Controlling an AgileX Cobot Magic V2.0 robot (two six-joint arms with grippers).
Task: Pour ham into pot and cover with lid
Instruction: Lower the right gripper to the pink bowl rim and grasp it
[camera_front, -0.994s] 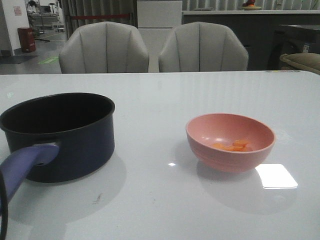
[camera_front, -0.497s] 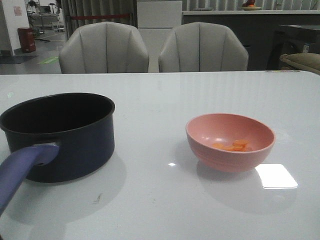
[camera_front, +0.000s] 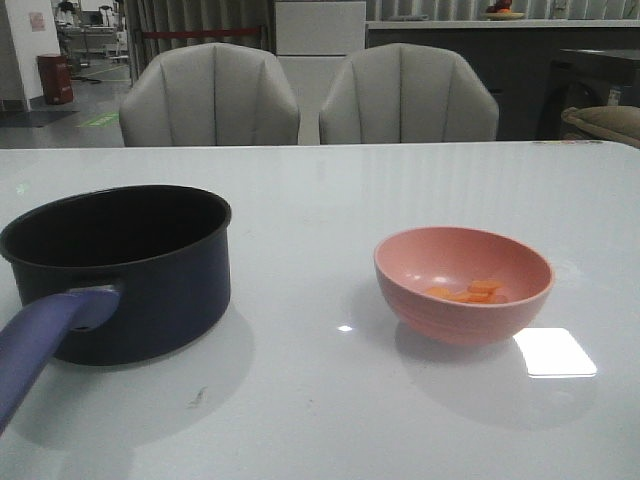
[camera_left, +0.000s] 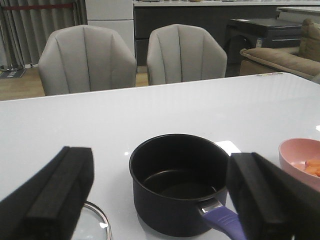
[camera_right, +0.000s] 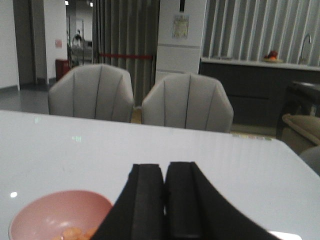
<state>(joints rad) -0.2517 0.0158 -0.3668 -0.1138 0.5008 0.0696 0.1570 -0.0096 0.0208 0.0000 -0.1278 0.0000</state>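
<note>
The dark navy pot (camera_front: 120, 270) stands on the left of the white table, its purple-blue handle (camera_front: 40, 345) pointing toward me. It is empty inside in the left wrist view (camera_left: 177, 180). The orange ham pieces (camera_front: 470, 293) lie in a pink bowl (camera_front: 463, 283) on the right. The glass lid's steel rim (camera_left: 100, 222) shows beside the pot in the left wrist view only; its knob is hidden. My left gripper (camera_left: 160, 200) is open, on the near side of the pot and above the table. My right gripper (camera_right: 164, 200) is shut and empty, next to the bowl (camera_right: 60, 215). Neither gripper shows in the front view.
Two grey chairs (camera_front: 210, 95) (camera_front: 405, 95) stand behind the table's far edge (camera_front: 320, 146). A bright light patch (camera_front: 553, 352) lies on the table beside the bowl.
A dark cable at the lower left edge of the front view has gone out of view. The pot and bowl stay where they were.
</note>
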